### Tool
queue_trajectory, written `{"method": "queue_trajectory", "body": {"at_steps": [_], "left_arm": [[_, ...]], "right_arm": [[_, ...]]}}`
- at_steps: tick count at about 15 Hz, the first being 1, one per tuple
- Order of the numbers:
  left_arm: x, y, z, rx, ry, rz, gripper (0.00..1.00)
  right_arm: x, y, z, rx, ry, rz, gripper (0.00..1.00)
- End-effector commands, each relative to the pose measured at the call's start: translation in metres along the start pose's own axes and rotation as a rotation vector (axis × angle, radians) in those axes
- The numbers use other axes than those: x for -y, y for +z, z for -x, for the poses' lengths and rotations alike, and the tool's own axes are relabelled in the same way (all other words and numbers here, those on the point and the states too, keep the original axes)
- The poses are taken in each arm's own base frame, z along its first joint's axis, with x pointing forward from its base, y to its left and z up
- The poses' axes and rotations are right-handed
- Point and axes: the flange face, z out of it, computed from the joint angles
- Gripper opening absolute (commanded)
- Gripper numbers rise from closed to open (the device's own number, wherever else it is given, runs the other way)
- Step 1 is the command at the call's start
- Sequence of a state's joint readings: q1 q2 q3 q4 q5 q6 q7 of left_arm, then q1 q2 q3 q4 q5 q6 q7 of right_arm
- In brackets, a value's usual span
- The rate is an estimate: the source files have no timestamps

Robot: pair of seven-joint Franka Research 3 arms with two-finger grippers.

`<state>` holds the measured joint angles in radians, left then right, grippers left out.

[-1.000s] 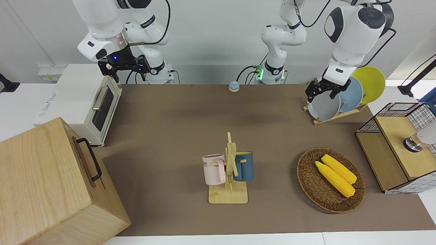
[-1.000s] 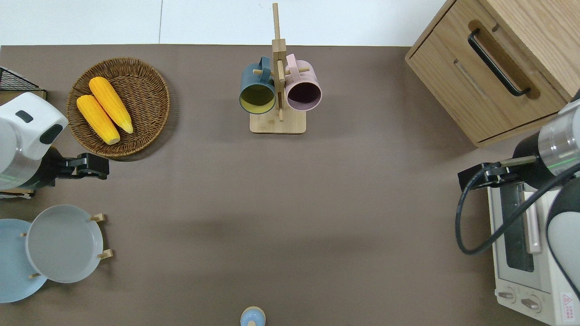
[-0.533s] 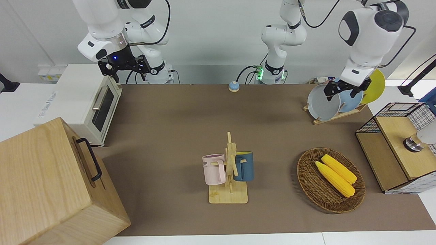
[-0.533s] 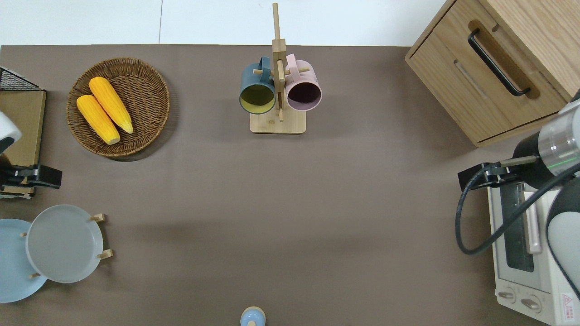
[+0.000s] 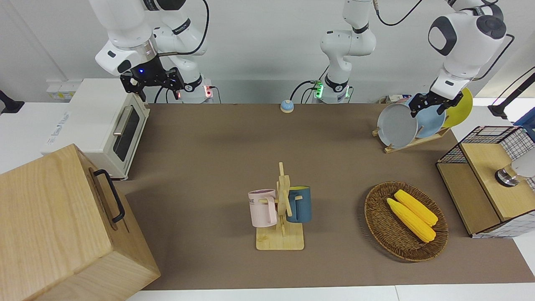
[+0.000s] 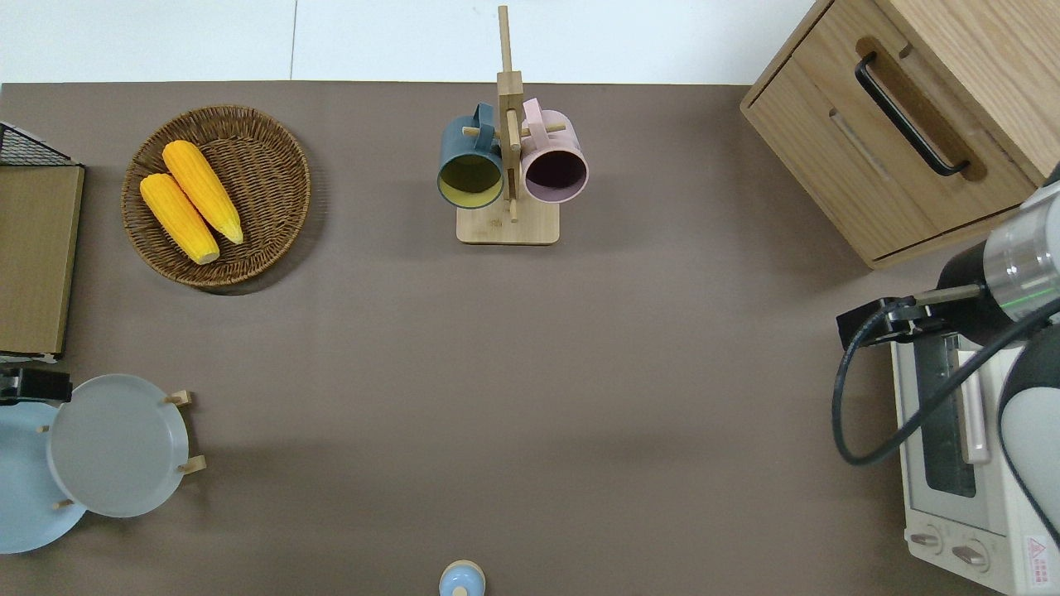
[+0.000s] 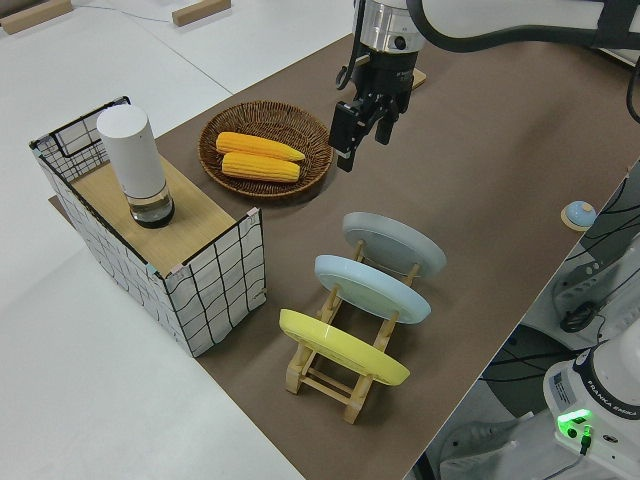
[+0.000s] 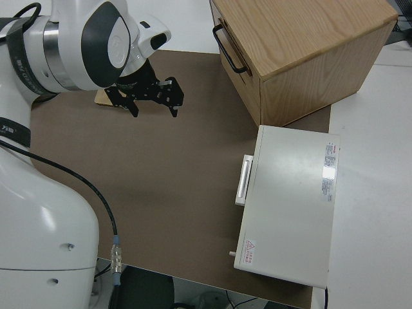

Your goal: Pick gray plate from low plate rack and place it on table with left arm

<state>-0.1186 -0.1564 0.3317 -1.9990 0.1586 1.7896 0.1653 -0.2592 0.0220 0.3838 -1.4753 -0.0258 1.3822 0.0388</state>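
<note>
The gray plate (image 5: 396, 126) stands tilted in the low plate rack (image 5: 411, 143) at the left arm's end of the table (image 5: 209, 167), on the slot farthest from that end. It also shows in the overhead view (image 6: 116, 444) and the left side view (image 7: 393, 243). My left gripper (image 5: 430, 104) is open and empty, up in the air. In the overhead view the left gripper (image 6: 33, 385) is over the rack's edge farther from the robots, by the gray plate's rim. My right gripper (image 5: 152, 83) is open and parked.
A light blue plate (image 5: 432, 125) and a yellow plate (image 5: 459, 108) fill the rack's other slots. A wicker basket (image 5: 368, 213) with two corn cobs, a wire-sided box (image 5: 480, 184), a mug stand (image 5: 282, 209), a toaster oven (image 5: 104, 121) and a wooden cabinet (image 5: 54, 225) stand around.
My left gripper has swung from between the basket and the rack toward the left arm's end of the table, to over the rack. The gray plate has not moved.
</note>
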Motion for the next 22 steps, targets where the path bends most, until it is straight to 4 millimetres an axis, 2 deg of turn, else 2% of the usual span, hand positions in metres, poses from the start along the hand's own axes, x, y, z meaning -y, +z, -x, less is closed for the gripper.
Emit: {"method": "queue_trajectory", "body": {"at_steps": [1,5,10,12,15,17,22], "left_arm": [[-0.003,0.034,0.027,0.008,0.004,0.010,1.00],[0.009,0.059,0.039,0.052,-0.022,0.030,1.00],[0.010,0.080,0.045,0.075,-0.029,0.041,0.99],[0.010,0.090,0.048,0.080,-0.031,0.045,0.88],[0.012,0.093,0.048,0.088,-0.035,0.046,0.24],[0.012,0.093,0.048,0.089,-0.036,0.047,0.05],[0.012,0.092,0.048,0.090,-0.058,0.046,0.00]], "right_arm": [[-0.003,-0.003,0.002,0.001,0.017,0.006,0.983],[-0.002,-0.003,0.002,0.001,0.015,0.006,0.983],[-0.003,-0.003,0.002,0.001,0.017,0.006,0.983],[-0.002,-0.003,0.002,0.003,0.015,0.007,0.983],[-0.003,-0.003,0.002,0.003,0.017,0.006,0.983],[-0.002,-0.003,0.002,0.003,0.015,0.007,0.983],[-0.002,-0.003,0.002,0.001,0.015,0.005,0.983]]}}
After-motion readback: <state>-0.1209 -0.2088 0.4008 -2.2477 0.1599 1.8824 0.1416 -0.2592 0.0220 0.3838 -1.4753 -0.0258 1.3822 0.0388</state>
